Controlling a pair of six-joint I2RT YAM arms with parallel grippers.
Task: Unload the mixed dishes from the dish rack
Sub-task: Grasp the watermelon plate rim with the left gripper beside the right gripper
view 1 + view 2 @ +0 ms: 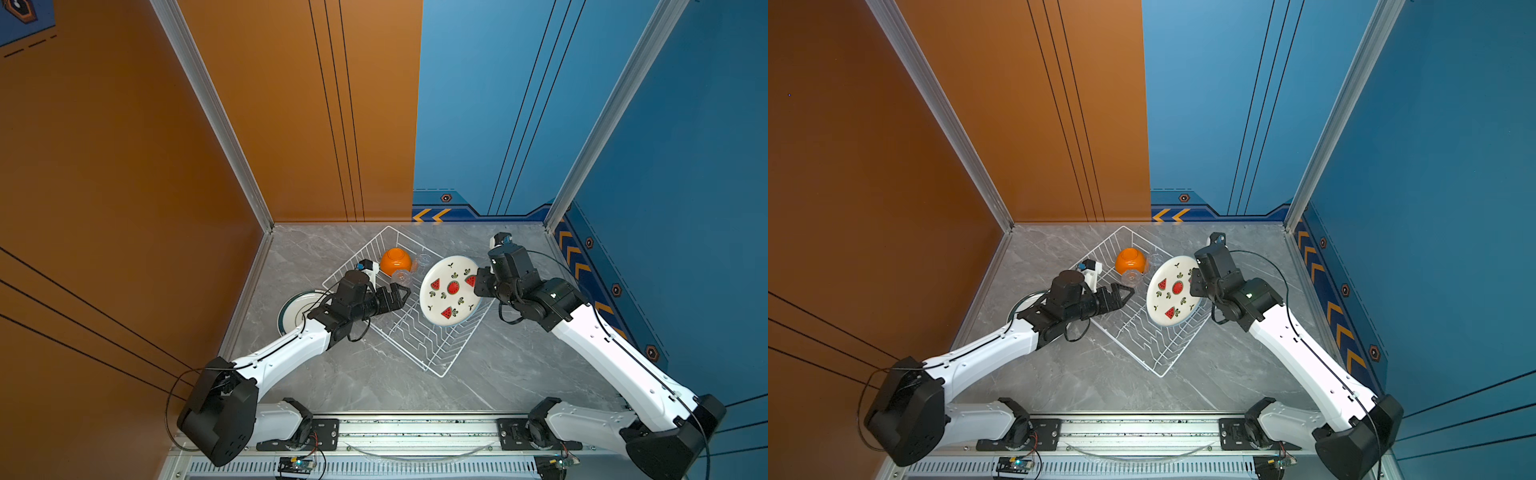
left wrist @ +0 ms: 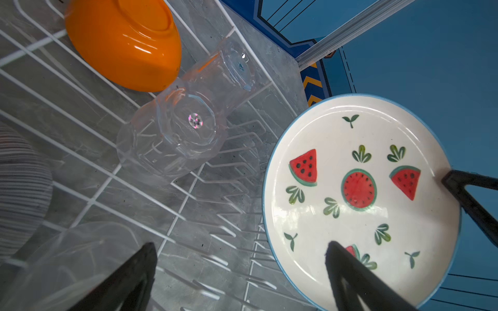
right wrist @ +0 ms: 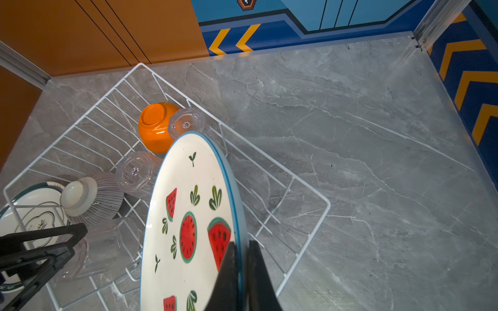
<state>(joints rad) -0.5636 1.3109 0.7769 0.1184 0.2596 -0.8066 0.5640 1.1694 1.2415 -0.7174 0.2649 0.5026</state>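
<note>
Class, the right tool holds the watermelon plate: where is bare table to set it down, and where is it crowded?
Free: table between dish rack and blue side wall; also between the rack's near corner and the front rail. Crowded: the rack's far end, with orange bowl and glasses.

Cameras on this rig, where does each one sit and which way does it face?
Top views: overhead, looking down on the dish rack; left arm, right arm show.
Left wrist: on that arm, faces a clear glass and the watermelon plate; open left gripper shows.
Right wrist: on its arm, faces the back wall; right gripper shows, shut on the plate.
Shared: all show the orange bowl.
</note>
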